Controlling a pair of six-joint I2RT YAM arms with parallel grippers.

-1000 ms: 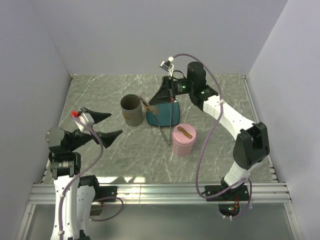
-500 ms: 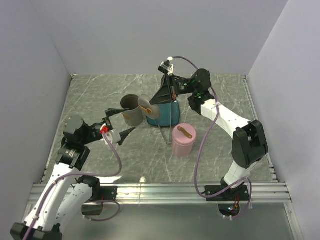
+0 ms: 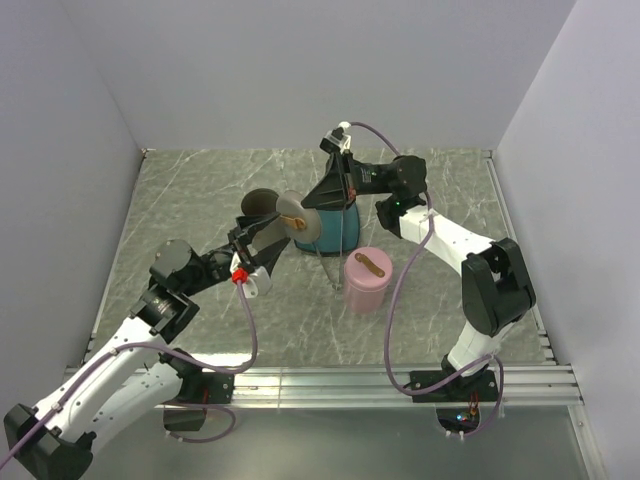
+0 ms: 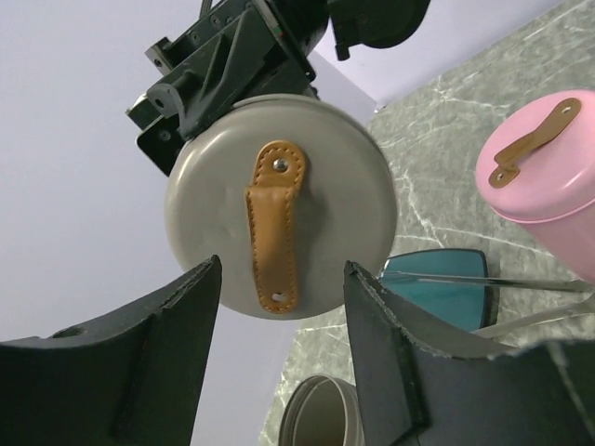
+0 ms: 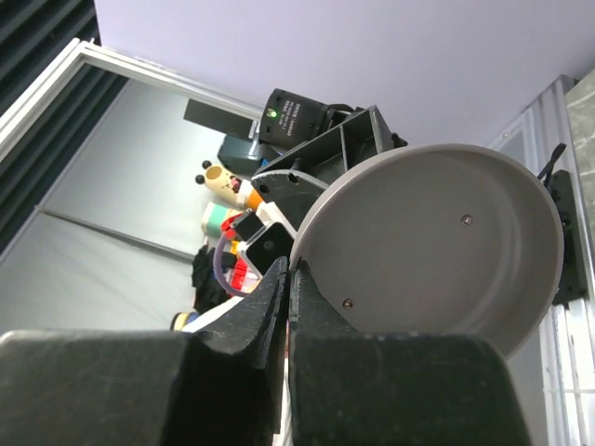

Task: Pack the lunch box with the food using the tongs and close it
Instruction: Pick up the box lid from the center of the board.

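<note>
My right gripper (image 3: pixel 303 208) is shut on the rim of the round grey lid (image 3: pixel 292 214), which it holds on edge in the air; its tan strap (image 4: pixel 274 232) faces my left gripper. In the right wrist view the fingertips (image 5: pixel 290 279) pinch the lid's rim, and the lid's underside (image 5: pixel 437 251) fills the middle right of the view. My left gripper (image 3: pixel 272 240) hangs open just in front of the lid, with nothing between its fingers. The open grey lunch box (image 3: pixel 258 203) stands behind it. The silver tongs (image 3: pixel 335 255) lean on the teal plate (image 3: pixel 325 228). The food is hidden.
A pink container (image 3: pixel 367 282) with its lid on stands right of the tongs. Walls close in the marble table (image 3: pixel 180 200) on the left, back and right. A metal rail (image 3: pixel 330 385) runs along the near edge.
My left arm has swung up and right towards the lid, and its jaws have narrowed. My right gripper has raised the lid a little and turned it.
</note>
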